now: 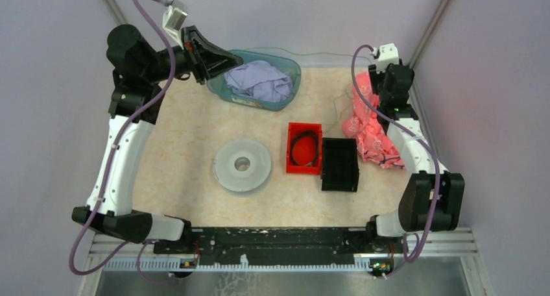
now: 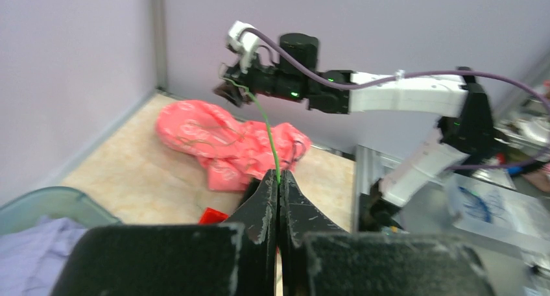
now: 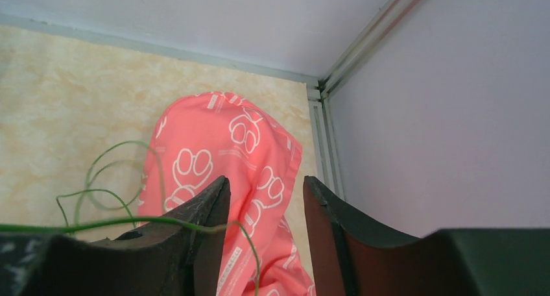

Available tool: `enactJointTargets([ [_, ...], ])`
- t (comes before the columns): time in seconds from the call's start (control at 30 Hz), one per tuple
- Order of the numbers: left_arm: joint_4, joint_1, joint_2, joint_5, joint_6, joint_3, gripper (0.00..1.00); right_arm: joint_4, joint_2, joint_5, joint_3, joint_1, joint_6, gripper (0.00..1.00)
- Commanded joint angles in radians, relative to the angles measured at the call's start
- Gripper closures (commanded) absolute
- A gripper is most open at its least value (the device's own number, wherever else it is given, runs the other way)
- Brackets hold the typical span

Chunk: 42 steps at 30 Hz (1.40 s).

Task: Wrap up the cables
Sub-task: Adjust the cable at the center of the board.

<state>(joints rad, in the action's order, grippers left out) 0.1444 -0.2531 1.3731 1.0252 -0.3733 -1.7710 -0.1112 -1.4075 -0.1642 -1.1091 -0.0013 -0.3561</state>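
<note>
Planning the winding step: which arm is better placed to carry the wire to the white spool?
Left. The left gripper has jaws shut on the green wire; the right gripper has jaws apart, wire merely draped over one.

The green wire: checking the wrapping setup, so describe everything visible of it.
The green wire is thread-thin. It is pinched in the shut left gripper, runs through the air to the right gripper, lies over one finger of its open jaws, then loops loosely over the table and pink cloth.

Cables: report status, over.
Left gripper shut on green cable. Right gripper open, cable draped over one finger. Loose loops beside pink cloth.
</note>
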Motion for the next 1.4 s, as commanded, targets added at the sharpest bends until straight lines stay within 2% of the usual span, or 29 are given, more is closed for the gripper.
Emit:
enactJointTargets([
  [0.0, 0.155, 0.009, -0.014, -0.164, 0.174, -0.055, 1.00, 0.016, 0.012, 0.046, -0.076, -0.017, -0.026, 0.56],
  [0.1, 0.184, 0.014, -0.012, -0.243, 0.211, -0.076, 1.00, 0.040, -0.006, 0.029, -0.124, -0.019, -0.040, 0.61],
  [0.27, 0.222, 0.037, -0.016, -0.415, 0.264, -0.106, 1.00, 0.074, -0.030, 0.011, -0.231, -0.052, -0.055, 0.63],
  [0.4, 0.226, 0.065, -0.023, -0.487, 0.290, -0.115, 1.00, 0.089, -0.045, 0.017, -0.316, -0.089, -0.051, 0.65],
  [0.77, 0.210, 0.172, -0.002, -0.534, 0.307, -0.096, 1.00, 0.207, -0.117, 0.085, -0.635, -0.229, 0.014, 0.71],
  [0.97, 0.194, 0.198, 0.020, -0.492, 0.278, -0.097, 1.00, 0.246, -0.113, 0.111, -0.679, -0.249, -0.004, 0.74],
  [1.1, 0.196, 0.193, 0.048, -0.400, 0.244, -0.100, 1.00, 0.319, -0.093, 0.198, -0.652, -0.249, -0.001, 0.74],
  [1.2, 0.214, 0.173, 0.075, -0.369, 0.230, -0.104, 1.00, 0.412, -0.080, 0.320, -0.606, -0.249, -0.006, 0.73],
  [1.37, 0.221, 0.068, 0.101, -0.396, 0.247, -0.079, 1.00, 0.636, -0.059, 0.692, -0.492, -0.238, -0.079, 0.55],
])
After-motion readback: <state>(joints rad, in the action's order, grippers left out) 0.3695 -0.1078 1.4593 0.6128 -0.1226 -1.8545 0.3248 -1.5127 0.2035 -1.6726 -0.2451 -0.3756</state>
